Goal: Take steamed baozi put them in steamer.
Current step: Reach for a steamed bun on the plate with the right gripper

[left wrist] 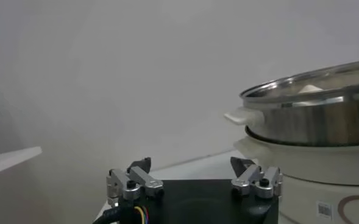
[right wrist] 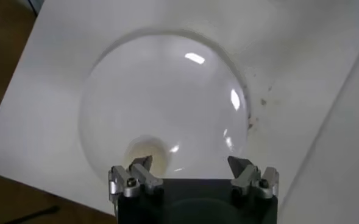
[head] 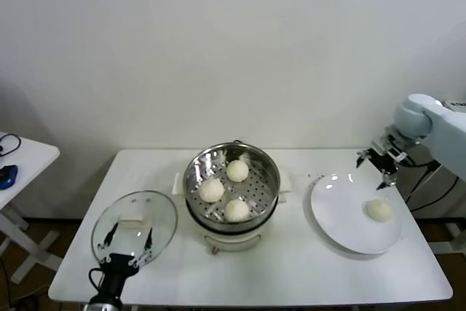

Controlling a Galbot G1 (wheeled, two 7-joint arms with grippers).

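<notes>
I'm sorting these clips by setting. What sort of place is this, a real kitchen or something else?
Probably a lab or test room staged as a kitchen task: a plain white table against a bare white wall, holding only the steamer, a glass lid and a white plate with one baozi.

Even, soft overhead light; white wall bright, slightly washed. Specular glints on steel steamer (head: 231, 182) rim and on plate (head: 342, 218). Faint soft shadow under steamer on table (head: 291, 267). Right wrist view: bright glare spots on plate (right wrist: 167, 103). Left wrist view: hazy, low contrast, dim lower edge.
</notes>
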